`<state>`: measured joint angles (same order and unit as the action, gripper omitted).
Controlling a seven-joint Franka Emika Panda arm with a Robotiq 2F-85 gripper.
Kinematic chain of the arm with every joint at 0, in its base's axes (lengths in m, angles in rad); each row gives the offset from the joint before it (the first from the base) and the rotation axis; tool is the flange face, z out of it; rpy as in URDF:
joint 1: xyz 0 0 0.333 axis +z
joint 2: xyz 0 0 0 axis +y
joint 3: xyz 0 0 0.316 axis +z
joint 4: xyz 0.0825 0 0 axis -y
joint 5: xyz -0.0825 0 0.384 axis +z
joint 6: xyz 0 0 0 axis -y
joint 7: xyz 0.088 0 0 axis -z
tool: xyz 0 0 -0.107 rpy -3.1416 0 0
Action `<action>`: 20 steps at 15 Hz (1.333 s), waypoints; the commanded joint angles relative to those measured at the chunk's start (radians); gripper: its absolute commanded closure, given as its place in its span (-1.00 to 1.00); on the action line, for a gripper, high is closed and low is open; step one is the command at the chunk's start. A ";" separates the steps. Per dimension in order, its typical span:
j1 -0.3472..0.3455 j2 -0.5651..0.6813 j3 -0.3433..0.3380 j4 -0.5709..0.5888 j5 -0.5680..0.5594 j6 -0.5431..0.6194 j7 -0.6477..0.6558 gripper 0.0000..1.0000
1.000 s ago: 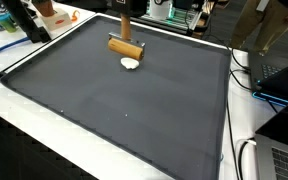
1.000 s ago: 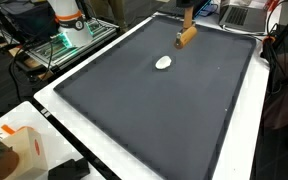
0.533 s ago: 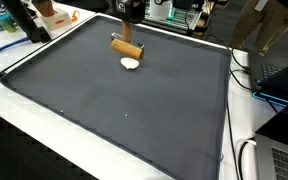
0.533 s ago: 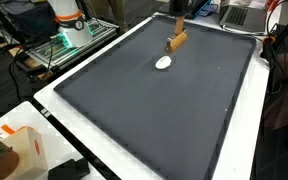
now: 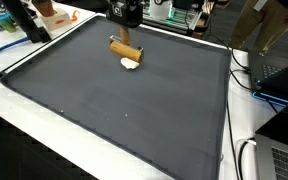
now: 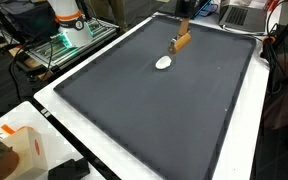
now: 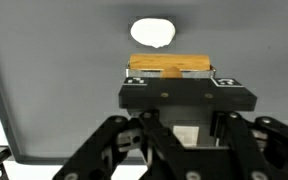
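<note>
A wooden roller point(image 5: 126, 48) point(image 6: 181, 41) hangs a little above the far end of the dark mat, and my gripper point(image 5: 125, 22) point(image 6: 183, 22) is shut on it from above. In the wrist view the roller point(image 7: 170, 66) shows as an orange-brown bar just past the gripper's black body point(image 7: 187, 97); the fingertips themselves are hidden behind that body. A small white oval object point(image 5: 130, 64) point(image 6: 163, 62) point(image 7: 152, 33) lies on the mat just beside the roller, apart from it.
The dark grey mat point(image 5: 114, 110) point(image 6: 154, 120) covers most of the white table. An orange-and-white object point(image 5: 52, 14) and a blue utensil point(image 5: 4, 40) sit at a far corner. Cables point(image 5: 254, 90) and a laptop point(image 5: 284, 160) lie along one side. A plant and box point(image 6: 9, 150) stand near another corner.
The gripper with the wooden roller has shifted a little sideways and slightly down over the far end of the mat; the roller's angle has turned somewhat. The white object has stayed put.
</note>
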<state>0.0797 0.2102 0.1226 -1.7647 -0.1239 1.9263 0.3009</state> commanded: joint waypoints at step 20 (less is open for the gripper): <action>0.004 0.201 -0.092 0.365 0.089 -0.271 -0.072 0.55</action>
<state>0.0792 0.3689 0.0472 -1.4809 -0.0122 1.7435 0.2487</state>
